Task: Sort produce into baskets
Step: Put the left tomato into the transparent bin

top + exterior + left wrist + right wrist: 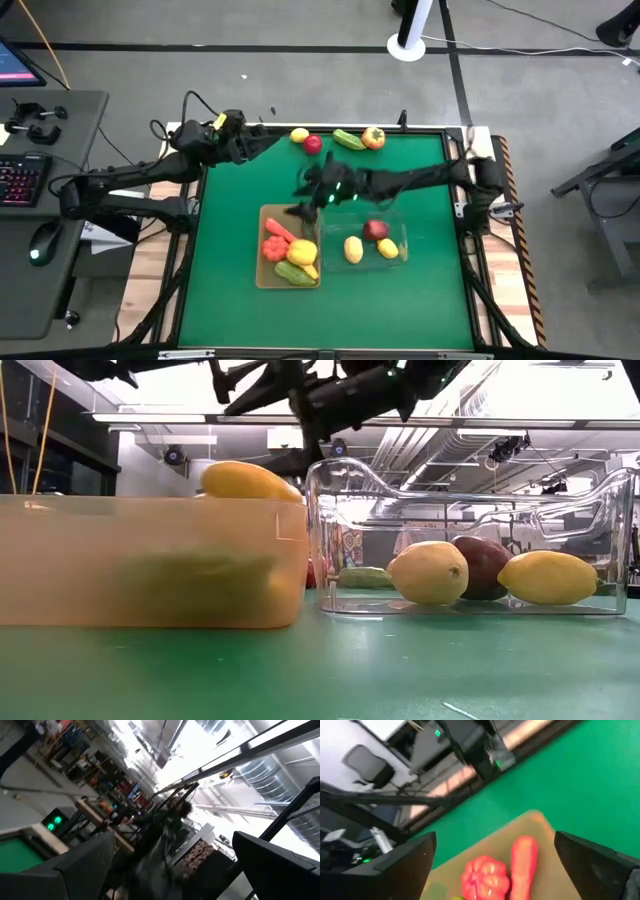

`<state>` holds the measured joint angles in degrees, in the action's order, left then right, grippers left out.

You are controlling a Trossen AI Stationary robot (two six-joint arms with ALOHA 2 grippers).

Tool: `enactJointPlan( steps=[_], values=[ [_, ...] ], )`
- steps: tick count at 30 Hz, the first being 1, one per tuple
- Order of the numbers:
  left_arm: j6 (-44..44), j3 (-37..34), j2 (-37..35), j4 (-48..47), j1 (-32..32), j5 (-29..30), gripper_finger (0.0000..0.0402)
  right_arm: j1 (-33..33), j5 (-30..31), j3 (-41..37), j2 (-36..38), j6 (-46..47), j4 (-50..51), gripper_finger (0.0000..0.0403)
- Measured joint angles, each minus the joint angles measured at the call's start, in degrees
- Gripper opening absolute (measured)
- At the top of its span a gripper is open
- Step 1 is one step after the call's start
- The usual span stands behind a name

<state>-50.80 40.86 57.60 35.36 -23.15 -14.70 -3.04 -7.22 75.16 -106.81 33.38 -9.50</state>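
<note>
Left hand [170, 865] with two dark fingers [85, 870] spread wide, corner of green desk [15, 855], lit green lamp [54, 821], blurred dark arm [165, 835] ahead, bright ceiling [200, 745] and cluttered room beyond

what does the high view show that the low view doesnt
Only the high view shows all four loose pieces at the table's far edge: a lemon, an apple, a cucumber and a pepper, plus the carrot in the tan bin. Only the low view shows the room's ceiling behind. Both show the clear bin holding two lemons and an apple.
</note>
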Motion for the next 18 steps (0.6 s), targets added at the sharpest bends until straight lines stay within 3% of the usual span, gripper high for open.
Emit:
enactJointPlan(
  steps=[4,9,13,18],
  values=[
    [0.1,0.0,0.0,-3.7,0.9,1.1,0.0390,-4.6,-2.8,0.0,7.8,-7.3,5.2,0.0399],
    [-0.3,1.9,0.7,-17.4,2.9,7.5,0.0390,-9.4,6.3,0.0,21.9,-15.2,19.7,0.0399],
    [3.9,10.8,5.4,-37.1,3.1,10.6,0.0390,-11.0,14.7,0.1,32.0,-16.7,29.6,0.0399],
    [11.4,26.7,18.8,-59.0,0.0,12.7,0.0390,-11.0,19.3,0.1,39.3,-15.4,36.7,0.0399]
  ],
)
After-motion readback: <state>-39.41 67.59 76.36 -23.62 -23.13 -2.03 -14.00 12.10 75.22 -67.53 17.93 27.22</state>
